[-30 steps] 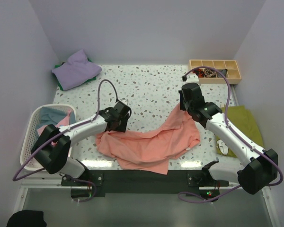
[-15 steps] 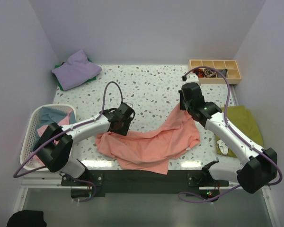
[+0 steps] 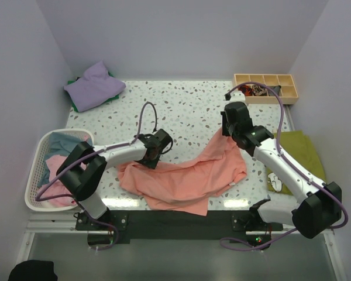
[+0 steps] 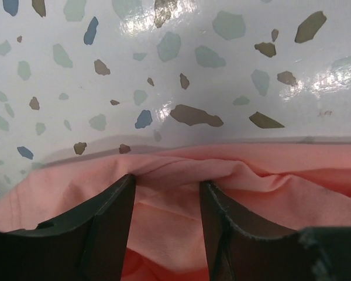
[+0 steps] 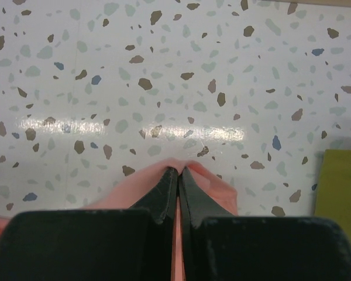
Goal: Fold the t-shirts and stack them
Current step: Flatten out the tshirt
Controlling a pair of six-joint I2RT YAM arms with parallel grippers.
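The salmon-pink t-shirt lies low in the middle of the top view, crumpled into a rough crescent on the table. It is not spread flat and no fold is made. My right gripper is pinched tight on the shirt's upper right corner, with a small peak of cloth showing at the tips. My left gripper stands partly apart at the upper left edge, its fingers straddling a soft ridge of fabric without clamping it.

I judge the job to be early: this shirt needs spreading, then folding. A lavender t-shirt sits loosely folded in the upper left corner over something green, perhaps the start of the stack. Light blue and pink shirts wait heaped in the basket at the left edge.

The cotton is matte and limp, gathering in shallow wrinkles and rounded rolls. The table is glossy speckled terrazzo, with glare streaks. The basket is white plastic lattice with rounded corners. An olive-green cloth lies flat at the right edge.
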